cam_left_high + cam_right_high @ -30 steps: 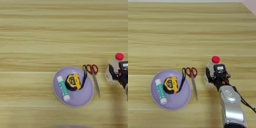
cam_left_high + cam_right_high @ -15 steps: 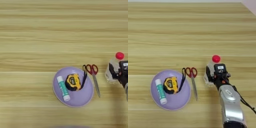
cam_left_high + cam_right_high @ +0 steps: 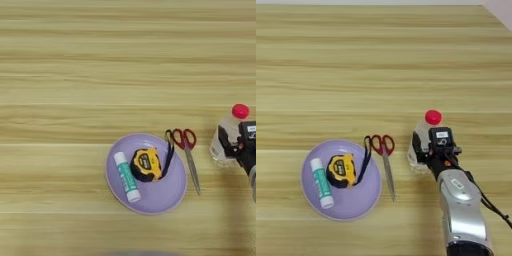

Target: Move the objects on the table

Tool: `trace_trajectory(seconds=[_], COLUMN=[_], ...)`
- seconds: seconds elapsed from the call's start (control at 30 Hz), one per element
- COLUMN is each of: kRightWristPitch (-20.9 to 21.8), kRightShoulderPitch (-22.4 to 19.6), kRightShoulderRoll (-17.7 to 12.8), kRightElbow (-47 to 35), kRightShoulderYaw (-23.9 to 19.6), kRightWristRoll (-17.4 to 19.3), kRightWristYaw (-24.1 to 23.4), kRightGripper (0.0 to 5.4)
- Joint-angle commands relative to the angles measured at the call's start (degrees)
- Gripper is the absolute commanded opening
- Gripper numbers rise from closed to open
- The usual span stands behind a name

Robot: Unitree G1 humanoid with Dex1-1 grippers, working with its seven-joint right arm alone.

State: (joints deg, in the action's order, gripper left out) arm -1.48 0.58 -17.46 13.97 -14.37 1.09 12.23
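A clear plastic bottle (image 3: 422, 128) with a red cap stands on the wooden table (image 3: 381, 60) at the right. My right gripper (image 3: 423, 146) reaches in from the bottom right and is shut on the bottle's body, one black finger (image 3: 415, 145) lying across its left side. Left of it lie red-handled scissors (image 3: 385, 157), blades pointing toward me. A yellow-and-black tape measure (image 3: 341, 170) and a white-green glue stick (image 3: 321, 183) rest in the lilac plate (image 3: 363, 200).
My silver forearm (image 3: 461, 210) covers the table's bottom right part. The scissors' handles sit right beside the plate's right rim. The table's far right corner (image 3: 491, 7) shows at the top right.
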Motion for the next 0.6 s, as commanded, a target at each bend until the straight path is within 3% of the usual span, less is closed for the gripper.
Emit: trace_trajectory(seconds=[0.03, 0.07, 0.6], kRightWristPitch=[0.20, 0.19, 0.11], kRightShoulderPitch=[-1.89, -1.90, -1.50], kRightShoulderRoll=[-1.74, -1.74, -1.83], kRightElbow=[-0.65, -0.66, -1.40], kRightShoulderYaw=[-0.29, -0.28, 0.04], kRightWristRoll=[0.05, 0.06, 0.15], kRightWristYaw=[-0.72, -0.73, -0.87], kRightGripper=[3.05, 3.34, 4.89])
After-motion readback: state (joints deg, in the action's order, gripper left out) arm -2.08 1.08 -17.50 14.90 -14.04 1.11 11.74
